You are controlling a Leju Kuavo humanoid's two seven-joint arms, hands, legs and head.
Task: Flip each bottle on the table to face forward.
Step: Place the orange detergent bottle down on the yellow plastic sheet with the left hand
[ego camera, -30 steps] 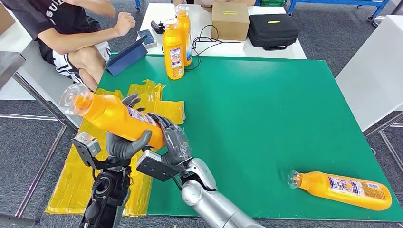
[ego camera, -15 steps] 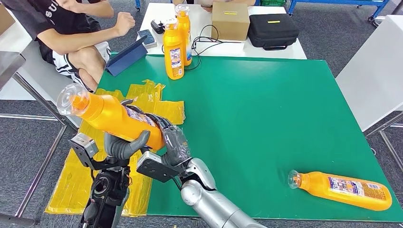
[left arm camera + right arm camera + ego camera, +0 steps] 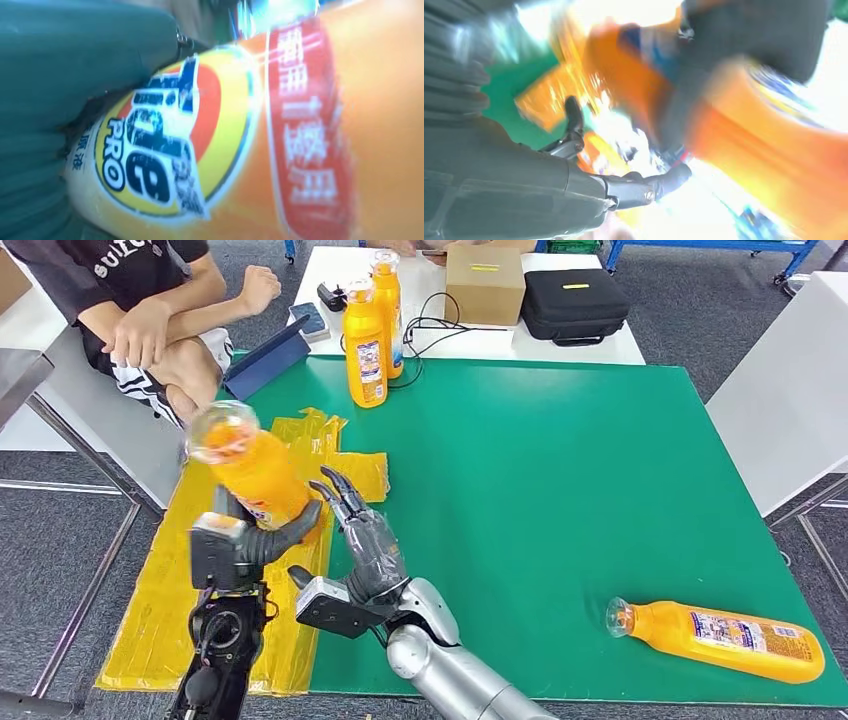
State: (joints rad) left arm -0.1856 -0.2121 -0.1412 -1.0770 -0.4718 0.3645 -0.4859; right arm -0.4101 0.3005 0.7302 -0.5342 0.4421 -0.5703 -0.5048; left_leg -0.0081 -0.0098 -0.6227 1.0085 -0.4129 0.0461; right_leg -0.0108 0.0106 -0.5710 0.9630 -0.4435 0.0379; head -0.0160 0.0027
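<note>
One orange bottle (image 3: 252, 472) gripped by left hand (image 3: 262, 538) at desk's (image 3: 560, 470) left edge, cap up; right hand (image 3: 368, 545) beside, fingers (image 3: 338, 492) spread, holding nothing.

Orange bottle (image 3: 252, 472), clear cap, blue-and-yellow label: held off the green table (image 3: 560, 490), cap tilted up, above its near-left edge. Second orange bottle (image 3: 720, 638): lying on its side, near-right corner of the table, cap pointing left. Two orange bottles (image 3: 366, 345), (image 3: 387, 302): upright, one at the table's far edge, the other just beyond it.
</note>
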